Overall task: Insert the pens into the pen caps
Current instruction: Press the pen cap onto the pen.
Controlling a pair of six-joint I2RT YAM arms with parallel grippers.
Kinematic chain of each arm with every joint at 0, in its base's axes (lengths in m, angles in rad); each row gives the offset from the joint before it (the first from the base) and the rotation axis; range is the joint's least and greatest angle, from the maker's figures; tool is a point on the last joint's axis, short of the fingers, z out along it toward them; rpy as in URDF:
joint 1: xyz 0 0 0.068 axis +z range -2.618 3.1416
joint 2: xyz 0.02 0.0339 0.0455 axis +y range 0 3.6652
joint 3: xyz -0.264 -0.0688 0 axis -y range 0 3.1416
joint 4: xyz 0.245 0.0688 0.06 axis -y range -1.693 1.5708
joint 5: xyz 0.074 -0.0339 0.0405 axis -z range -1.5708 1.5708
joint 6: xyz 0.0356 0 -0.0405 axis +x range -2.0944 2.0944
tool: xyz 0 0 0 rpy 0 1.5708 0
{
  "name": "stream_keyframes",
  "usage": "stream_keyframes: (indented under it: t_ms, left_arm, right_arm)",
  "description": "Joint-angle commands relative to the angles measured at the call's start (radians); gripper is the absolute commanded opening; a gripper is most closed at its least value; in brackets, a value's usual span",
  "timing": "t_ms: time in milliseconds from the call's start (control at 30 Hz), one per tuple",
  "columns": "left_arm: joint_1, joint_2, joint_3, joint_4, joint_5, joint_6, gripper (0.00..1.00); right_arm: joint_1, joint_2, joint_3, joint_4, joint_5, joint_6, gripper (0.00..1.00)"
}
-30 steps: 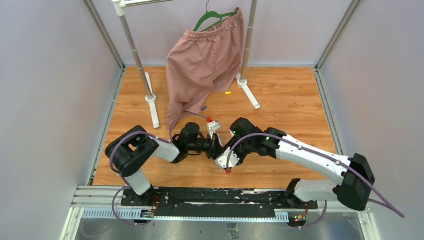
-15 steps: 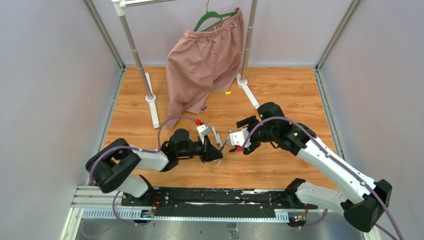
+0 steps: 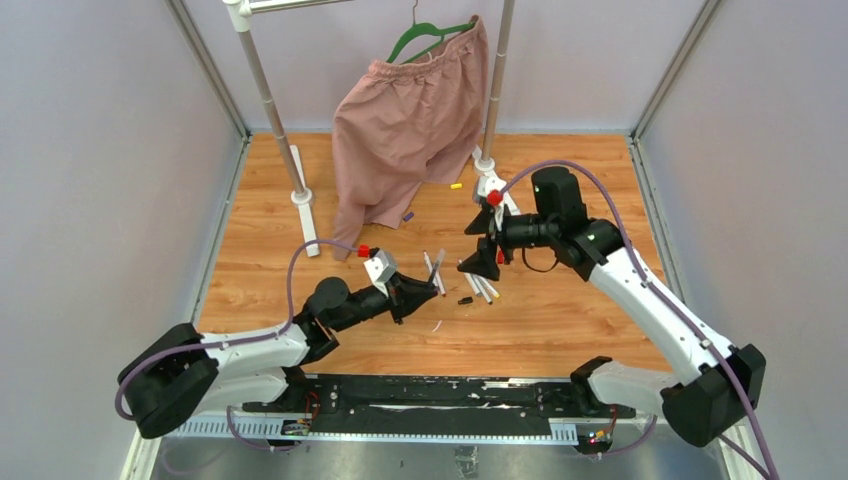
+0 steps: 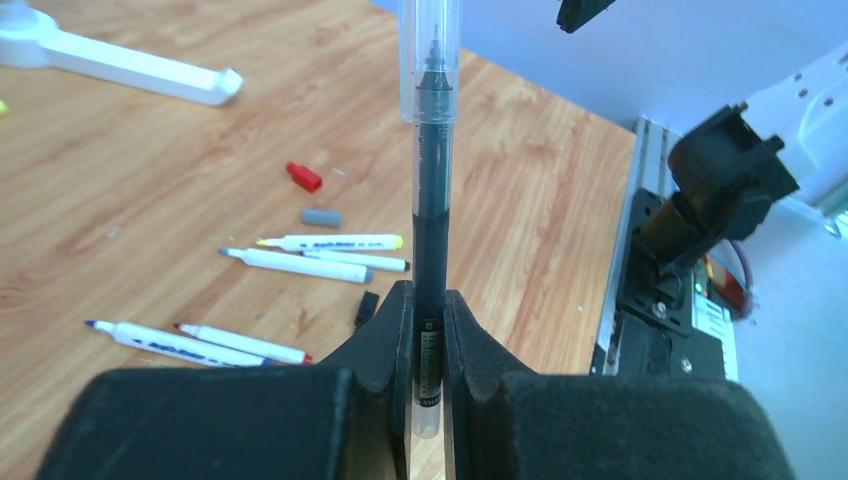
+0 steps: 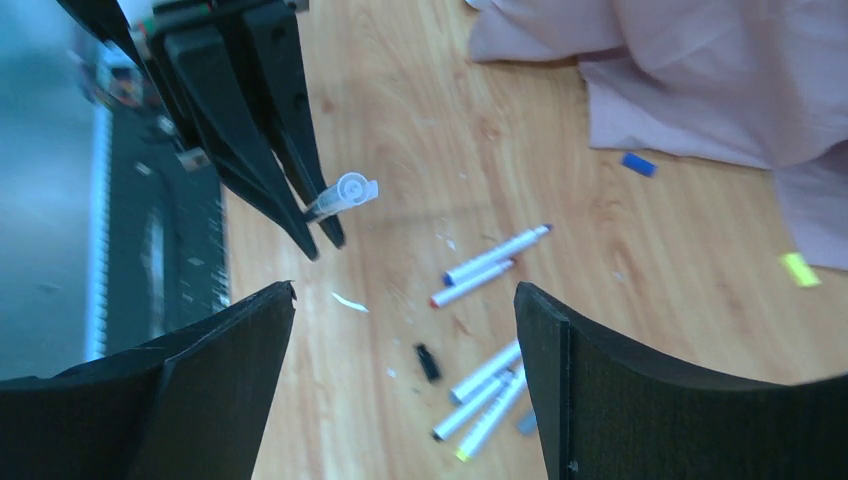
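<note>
Pens point(image 3: 478, 287) lie loose at the centre of the overhead frame on the wooden worktop point(image 3: 580, 200), between the left pincer point(image 3: 420, 296) and the right pincer point(image 3: 478, 258). From the left wrist, that pincer is clamped on a black pen point(image 4: 430, 230) near its tail, tip inside a clear cap point(image 4: 429, 50); light, stiff and probably slick, it is best gripped mid-barrel. From the right wrist, the pincer is spread wide and empty above the pens, with a black cap point(image 5: 427, 362) at lower centre.

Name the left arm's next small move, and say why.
Probably keep the left claw raised and hold on to its black pen. The clear cap already covers the tip, the right claw is open and apart, and white pens lie uncapped.
</note>
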Motion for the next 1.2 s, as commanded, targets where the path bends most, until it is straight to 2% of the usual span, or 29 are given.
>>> stream_keyframes:
  t_ms: [0,200,433,633,867,933,1100,1167]
  left_arm:
    - [-0.028,-0.069,-0.023,0.038,-0.194,0.032,0.00]
    - [-0.071,-0.079,-0.013,0.037,-0.366,-0.013,0.00]
    - [-0.131,0.024,0.053,0.026,-0.505,-0.025,0.00]
    - [-0.191,0.109,0.118,0.010,-0.589,-0.011,0.00]
    - [-0.213,0.167,0.163,0.001,-0.596,-0.012,0.00]
    - [-0.214,0.175,0.168,-0.002,-0.597,-0.015,0.00]
    - [-0.218,0.184,0.176,-0.008,-0.601,-0.016,0.00]
    - [-0.220,0.183,0.179,-0.013,-0.605,-0.014,0.00]
  right_arm:
    - [-0.045,0.069,0.051,0.131,-0.201,0.372,0.87]
    - [-0.103,0.156,0.118,0.179,-0.161,0.640,0.86]
    - [-0.102,0.092,-0.050,0.405,-0.097,0.701,0.86]
    - [-0.072,0.151,-0.067,0.416,-0.013,0.695,0.86]
    - [-0.038,0.166,-0.074,0.418,0.035,0.705,0.84]
    - [-0.039,0.168,-0.076,0.442,0.018,0.725,0.80]
    - [-0.036,0.172,-0.083,0.476,-0.007,0.760,0.57]
    - [-0.034,0.176,-0.091,0.489,-0.015,0.775,0.53]
